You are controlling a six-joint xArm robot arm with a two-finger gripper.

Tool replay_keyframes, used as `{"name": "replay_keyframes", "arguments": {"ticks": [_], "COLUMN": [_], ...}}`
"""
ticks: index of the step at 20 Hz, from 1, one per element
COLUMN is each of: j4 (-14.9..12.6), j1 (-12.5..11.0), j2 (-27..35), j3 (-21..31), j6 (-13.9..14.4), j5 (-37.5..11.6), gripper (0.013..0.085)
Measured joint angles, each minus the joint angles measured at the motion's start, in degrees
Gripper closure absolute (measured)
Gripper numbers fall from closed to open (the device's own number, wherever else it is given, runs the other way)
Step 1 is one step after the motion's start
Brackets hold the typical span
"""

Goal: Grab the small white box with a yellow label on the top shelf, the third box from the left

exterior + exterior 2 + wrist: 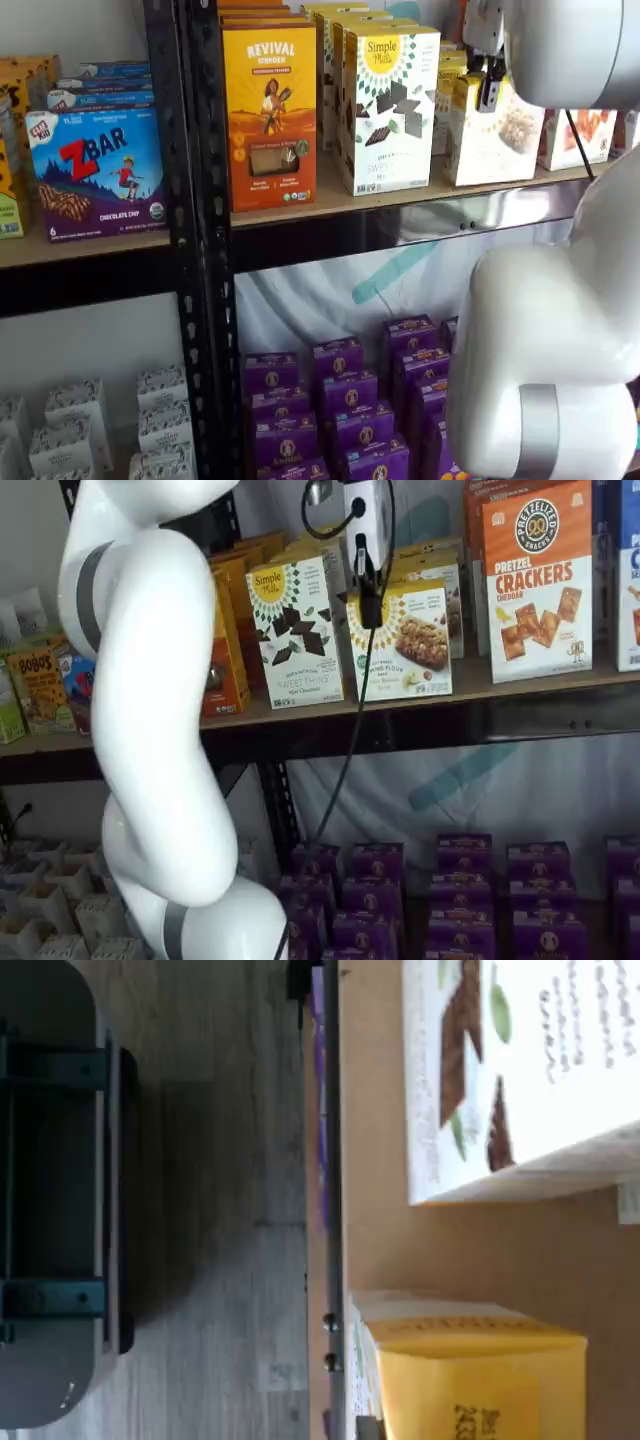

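Observation:
The small white box [400, 645] stands on the top shelf [520, 685], cream with a yellow sunburst and a yellow top. It shows in both shelf views and sits right of a taller white box. My gripper [370, 605] comes down from above onto the box's upper front-left corner, its black fingers closed at the top edge with no gap showing. From the other side, the gripper [489, 95] overlaps the top of the small white box [495, 135]. The wrist view shows the box's yellow top [470, 1370] on the tan shelf board [480, 1250]. The box rests upright on the shelf.
A tall white chocolate-squares box [295, 630] stands close on the left, and an orange pretzel crackers box [538, 580] on the right. An orange Revival box [268, 105] is further left. Purple boxes [450, 880] fill the lower shelf. My white arm [150, 730] crosses the foreground.

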Motion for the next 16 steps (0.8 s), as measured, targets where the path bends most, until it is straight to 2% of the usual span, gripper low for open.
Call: {"name": "replay_keyframes", "arguments": {"ticks": [7, 16], "j4": [0.04, 0.12], "j1": [-0.98, -2.3], "j2": [-3.21, -11.42], "j3": [1.48, 7.8], "j6": [-0.78, -1.89], "j5": [4.23, 8.04], "gripper": [0.065, 0.065]}}
